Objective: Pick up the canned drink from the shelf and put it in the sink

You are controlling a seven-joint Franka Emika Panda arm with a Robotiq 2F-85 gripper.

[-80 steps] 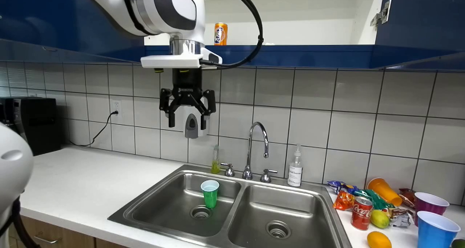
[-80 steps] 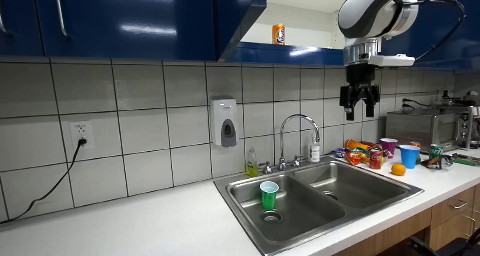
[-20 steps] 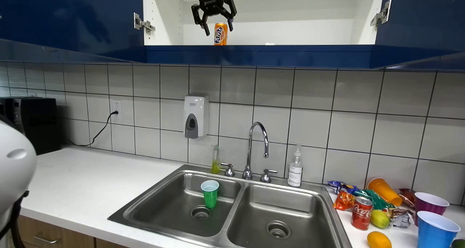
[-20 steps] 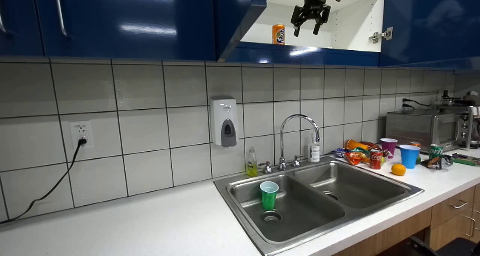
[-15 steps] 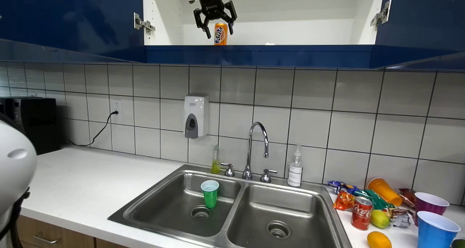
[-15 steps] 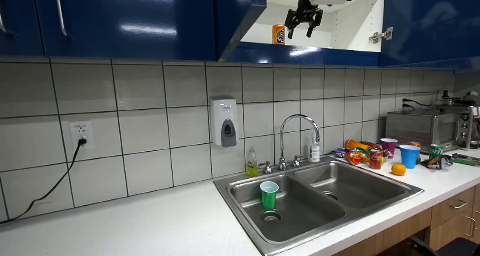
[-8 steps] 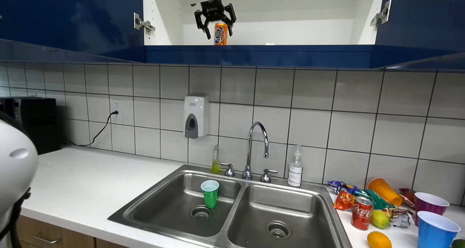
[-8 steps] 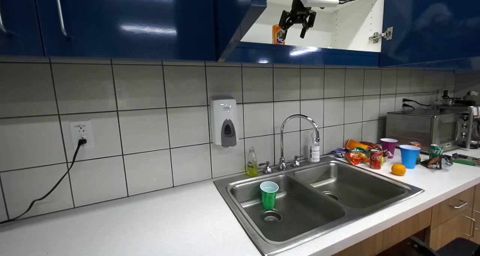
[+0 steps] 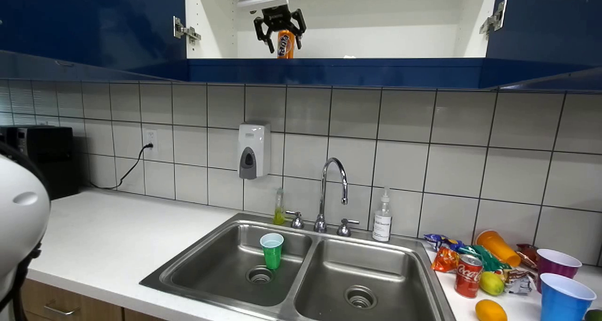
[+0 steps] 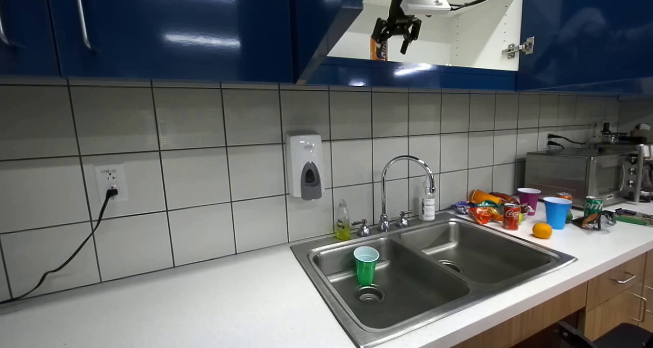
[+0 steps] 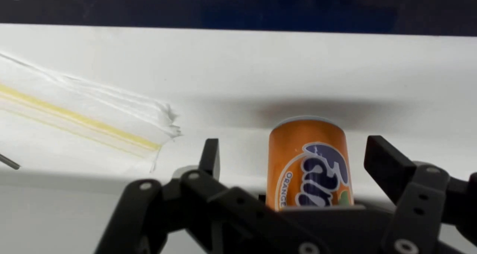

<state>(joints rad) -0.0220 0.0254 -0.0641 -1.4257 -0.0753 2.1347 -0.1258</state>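
On the left, the outlet (image 10: 110,181) has a line of print too small to read. Next comes a white dispenser (image 9: 254,150), its small mark too blurred to make out. A green cup (image 9: 272,252) stands in the left basin of the sink (image 9: 302,274), near the drain, and a small bottle (image 10: 343,224) of yellow liquid on the back rim.

Higher up, at the cabinet (image 9: 367,71), the gripper (image 9: 285,48) is released: in the wrist view its fingers (image 11: 389,164) stand apart, one to each side of the Fanta can (image 11: 309,164), with a gap before each. The can stands upright on the shelf (image 11: 231,64), its big lettering readable as "Fan" (the gripper's body hides the rest) with "ORANGE" in small capitals beside it. A white packet (image 11: 82,121) with a yellow stripe lies on the shelf too.

To the right of the faucet (image 9: 323,194), a labelled bottle (image 9: 382,224) carries dark print on white, too fine to read. Past the sink, crumpled wrappers (image 9: 444,259) lie on the counter (image 9: 117,236) just beside the Coke can (image 9: 468,276), which shows "Coca" in white on red. Farther right stand a purple cup (image 10: 528,202) and a blue cup (image 10: 557,214); in an exterior view the Sprite can (image 10: 593,205) follows, its name partly legible.
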